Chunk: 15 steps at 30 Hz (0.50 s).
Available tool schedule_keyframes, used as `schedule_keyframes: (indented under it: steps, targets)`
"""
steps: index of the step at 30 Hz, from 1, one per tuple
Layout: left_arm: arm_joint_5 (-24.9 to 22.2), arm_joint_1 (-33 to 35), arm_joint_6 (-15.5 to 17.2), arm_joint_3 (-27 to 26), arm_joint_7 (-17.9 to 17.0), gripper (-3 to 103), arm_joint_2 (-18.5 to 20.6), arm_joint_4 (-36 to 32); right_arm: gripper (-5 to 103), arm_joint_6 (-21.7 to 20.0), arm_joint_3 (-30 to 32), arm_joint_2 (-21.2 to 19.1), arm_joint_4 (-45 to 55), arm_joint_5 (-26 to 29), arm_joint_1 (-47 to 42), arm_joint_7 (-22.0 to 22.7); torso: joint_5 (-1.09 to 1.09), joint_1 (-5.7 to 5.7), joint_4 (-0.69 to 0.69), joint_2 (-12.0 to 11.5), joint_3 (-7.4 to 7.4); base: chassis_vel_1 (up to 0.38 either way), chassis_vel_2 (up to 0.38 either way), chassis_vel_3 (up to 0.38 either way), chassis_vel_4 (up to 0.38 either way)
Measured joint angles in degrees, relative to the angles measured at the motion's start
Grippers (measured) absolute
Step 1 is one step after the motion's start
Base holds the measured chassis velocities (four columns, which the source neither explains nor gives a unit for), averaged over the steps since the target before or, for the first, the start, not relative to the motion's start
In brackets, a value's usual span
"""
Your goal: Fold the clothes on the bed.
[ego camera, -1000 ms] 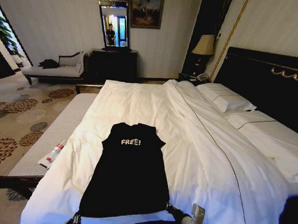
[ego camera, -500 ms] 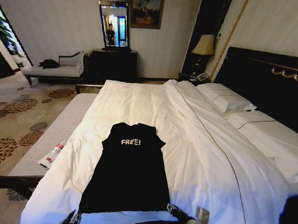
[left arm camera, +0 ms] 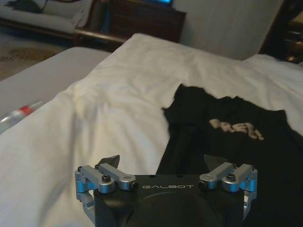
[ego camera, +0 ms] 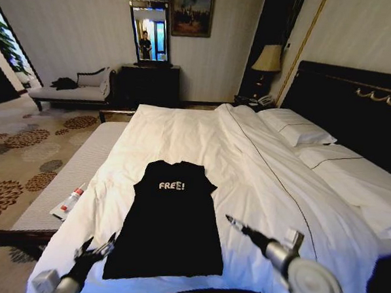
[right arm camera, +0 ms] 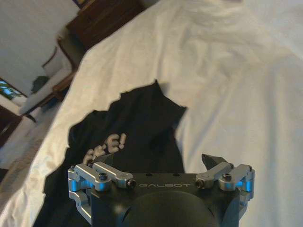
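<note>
The clothes, a black T-shirt (ego camera: 172,217) with white "FREE!" lettering, lie flat on the white bed (ego camera: 183,129), collar toward the far side. My left gripper (ego camera: 100,244) hovers open just beyond the shirt's near left corner. In the left wrist view this gripper (left arm camera: 162,161) has nothing between its fingers, and the shirt (left arm camera: 232,142) lies ahead of it. My right gripper (ego camera: 231,220) is open beside the shirt's right edge, above the sheet. In the right wrist view it (right arm camera: 158,160) is empty too, beside the shirt (right arm camera: 132,127).
White pillows (ego camera: 298,129) lean against the dark headboard (ego camera: 355,105) on the right. A pale bench (ego camera: 69,173) runs along the bed's left side with a small tube (ego camera: 69,201) on it. Far off stand a chaise longue (ego camera: 70,91), a dresser (ego camera: 149,84) and a lamp (ego camera: 268,59).
Both grippers have risen from the shirt's near hem and spread outward, the left to the near left corner, the right up along the right edge. The shirt has stayed put.
</note>
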Motion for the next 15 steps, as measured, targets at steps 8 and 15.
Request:
schedule_keyframes:
  steps: [8,15]
  targets:
    - [-3.5,-5.6,2.9,1.3,-2.9,100,2.2,0.2,100,1.8,-8.9,-2.2,-12.1,4.8,16.7,-0.7,0.01,0.00,-0.01,0.0,0.00,0.000,0.000,0.000,0.000]
    - [-3.6,-5.0,3.2,1.0,-3.3,100,1.6,0.2,100,1.5,-15.8,-1.4,-22.6,5.8,28.7,-1.1,0.00,0.00,0.01,0.0,0.00,0.000,0.000,0.000,0.000]
